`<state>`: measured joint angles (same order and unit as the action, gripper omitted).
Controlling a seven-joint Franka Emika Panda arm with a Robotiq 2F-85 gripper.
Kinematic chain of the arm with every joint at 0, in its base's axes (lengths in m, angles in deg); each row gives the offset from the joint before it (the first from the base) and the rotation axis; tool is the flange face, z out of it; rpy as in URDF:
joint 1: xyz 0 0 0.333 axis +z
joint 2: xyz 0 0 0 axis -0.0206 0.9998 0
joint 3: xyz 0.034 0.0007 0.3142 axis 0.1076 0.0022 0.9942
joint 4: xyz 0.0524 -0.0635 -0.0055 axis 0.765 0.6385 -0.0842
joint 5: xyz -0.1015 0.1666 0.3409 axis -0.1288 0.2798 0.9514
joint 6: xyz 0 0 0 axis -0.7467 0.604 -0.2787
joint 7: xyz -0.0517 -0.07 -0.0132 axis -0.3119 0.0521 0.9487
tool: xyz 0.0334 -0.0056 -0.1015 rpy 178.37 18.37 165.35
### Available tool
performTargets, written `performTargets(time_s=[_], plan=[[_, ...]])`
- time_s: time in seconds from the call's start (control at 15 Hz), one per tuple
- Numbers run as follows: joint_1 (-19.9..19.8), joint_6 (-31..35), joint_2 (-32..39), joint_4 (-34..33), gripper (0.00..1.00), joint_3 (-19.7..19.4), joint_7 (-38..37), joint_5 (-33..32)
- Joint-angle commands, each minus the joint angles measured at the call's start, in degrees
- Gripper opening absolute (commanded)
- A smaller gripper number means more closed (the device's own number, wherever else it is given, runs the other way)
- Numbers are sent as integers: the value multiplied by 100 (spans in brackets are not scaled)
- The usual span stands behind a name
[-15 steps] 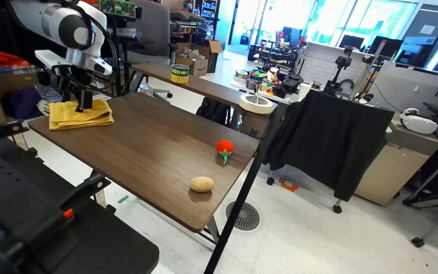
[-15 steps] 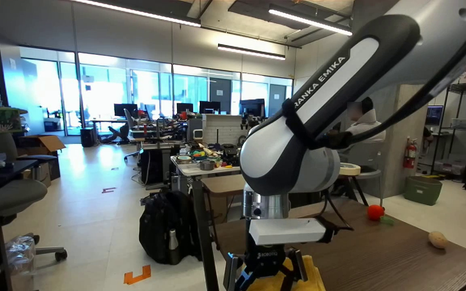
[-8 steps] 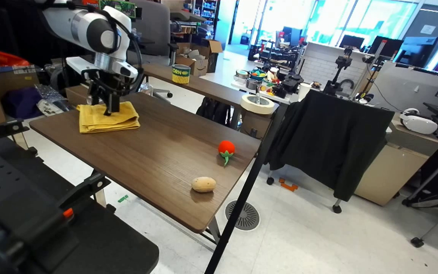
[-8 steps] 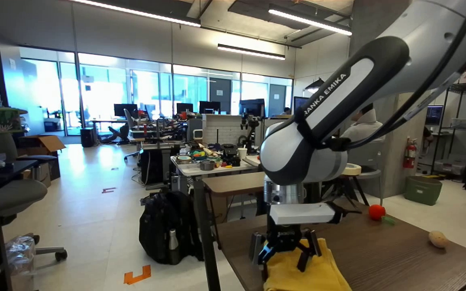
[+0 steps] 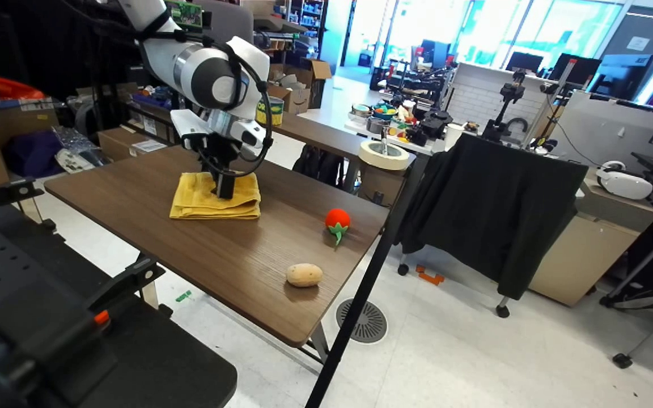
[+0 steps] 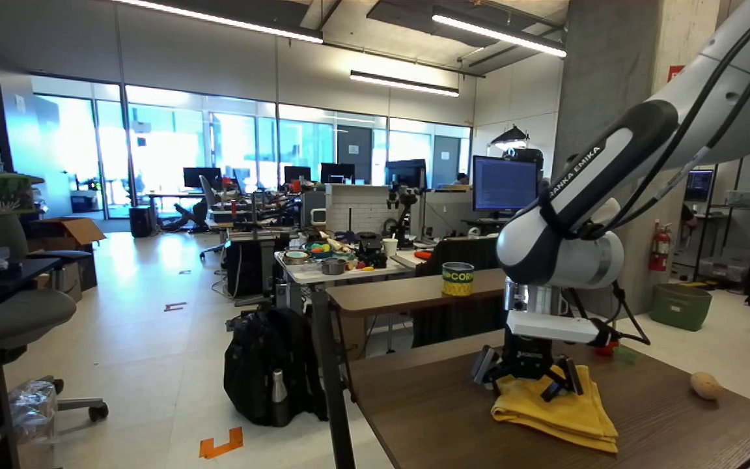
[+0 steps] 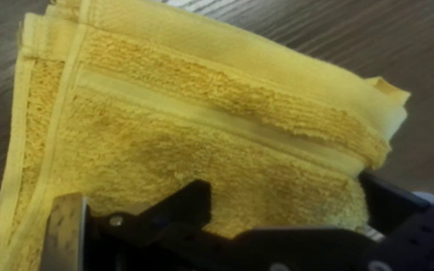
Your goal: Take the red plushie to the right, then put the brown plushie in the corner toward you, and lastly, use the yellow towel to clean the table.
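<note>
gripper [image 6: 522, 385]: fingers [image 7: 64, 231] spread well apart, tips down touching the yellow towel [image 6: 560, 410]
yellow towel: right under it, folded in layers flat on the table [image 5: 236, 249], fuzzy terry loops with smooth woven bands and stitched hems, kinda blurry up close
table: brown wood-grain top, rounded corners, a bit of sheen
red plushie [image 5: 338, 218]: round and tomato-ish with a green leafy top, well apart from the towel, partly blocked by the arm [image 6: 547, 254] in an exterior view
brown plushie [image 5: 304, 275]: smooth tan oval, basically a potato, near the table's end
corn can [image 6: 458, 281]: upright on the narrower table [image 6: 381, 296] behind, yellow and dark label, can't tell what's inside
backpack [image 6: 271, 358]: black, on the floor [image 6: 147, 352], metal bottle [image 6: 278, 389] in the side pocket
white table [image 6: 313, 277]: metal pot [image 6: 334, 266] plus a pile of colorful bits too small for me to make out
cardboard box [image 5: 298, 102]: flaps out, something pale stuffed in it
green bin [image 6: 681, 307]: tapered, can't see in
room: pale shiny floor, bright glass wall [image 6: 173, 140], long strip lights [image 6: 499, 35], a grey concrete pillar [image 6: 609, 98]
</note>
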<state>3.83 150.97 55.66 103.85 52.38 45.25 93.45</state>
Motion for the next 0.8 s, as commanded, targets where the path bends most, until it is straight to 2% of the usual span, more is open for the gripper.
performTargets(time_s=[0.0,0.2,0.4,0.73], plan=[[-392,798,-196,524,100,171,392,359],[-475,1168,-1049,1304,100,263,683,404],[-347,1354,-1930,2105,100,115,695,256],[-133,1287,-2471,2735,100,-337,262,-27]])
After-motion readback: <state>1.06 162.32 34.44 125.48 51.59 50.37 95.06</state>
